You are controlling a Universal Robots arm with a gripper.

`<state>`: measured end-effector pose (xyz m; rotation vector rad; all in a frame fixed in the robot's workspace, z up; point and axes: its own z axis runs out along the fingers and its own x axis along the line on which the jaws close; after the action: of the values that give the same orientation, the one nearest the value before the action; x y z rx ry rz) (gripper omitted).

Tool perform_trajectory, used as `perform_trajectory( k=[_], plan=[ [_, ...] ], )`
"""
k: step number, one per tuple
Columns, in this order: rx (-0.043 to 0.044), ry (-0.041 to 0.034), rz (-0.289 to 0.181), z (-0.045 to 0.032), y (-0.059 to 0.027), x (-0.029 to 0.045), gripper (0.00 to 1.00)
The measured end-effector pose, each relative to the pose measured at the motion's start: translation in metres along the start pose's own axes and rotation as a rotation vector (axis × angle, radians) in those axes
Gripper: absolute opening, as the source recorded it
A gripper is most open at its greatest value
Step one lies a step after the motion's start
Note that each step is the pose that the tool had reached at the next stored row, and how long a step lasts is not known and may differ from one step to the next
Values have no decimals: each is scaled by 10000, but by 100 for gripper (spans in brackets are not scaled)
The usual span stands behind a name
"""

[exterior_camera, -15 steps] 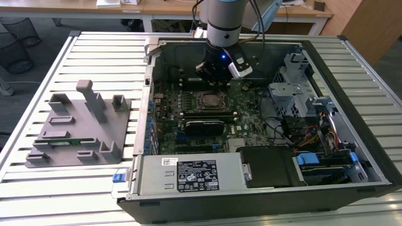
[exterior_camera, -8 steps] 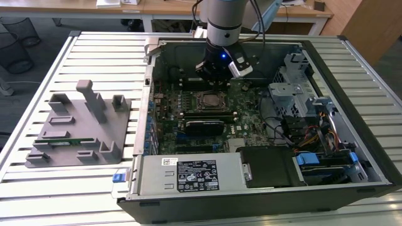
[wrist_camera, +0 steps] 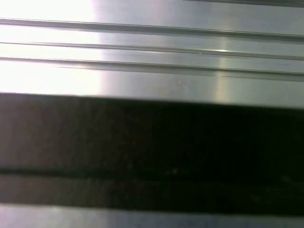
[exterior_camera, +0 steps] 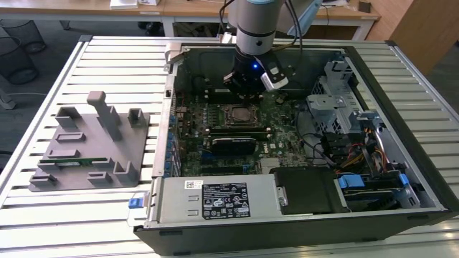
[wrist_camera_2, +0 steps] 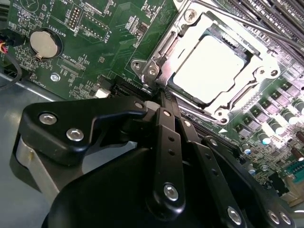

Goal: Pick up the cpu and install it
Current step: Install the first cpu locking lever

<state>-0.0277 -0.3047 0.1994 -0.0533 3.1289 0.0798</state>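
Cpu (wrist_camera_2: 209, 71) sits in the socket (wrist_camera_2: 216, 114) — inside the computer case (exterior_camera: 401, 177).

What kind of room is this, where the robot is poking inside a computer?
Probably a workshop or robotics lab. An opened computer case lies on a slatted metal table, a grey parts holder sits beside it, and wooden desks stand behind.
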Motion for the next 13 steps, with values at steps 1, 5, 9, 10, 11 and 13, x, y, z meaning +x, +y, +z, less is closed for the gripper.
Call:
perform_trajectory(
  k=[1,5,9,10,11,13],
  plan=[
    [3,1,0,5,-3,0,11],
    [4,1,2,7,-7,0,11],
    [1,-1,1,4,-8,-1,11],
    [3,0,1,0,-9,-1,11],
    [2,0,1,-3,-8,-1,11],
    [0,-2,1,-7,-8,-1,11]
  ],
)
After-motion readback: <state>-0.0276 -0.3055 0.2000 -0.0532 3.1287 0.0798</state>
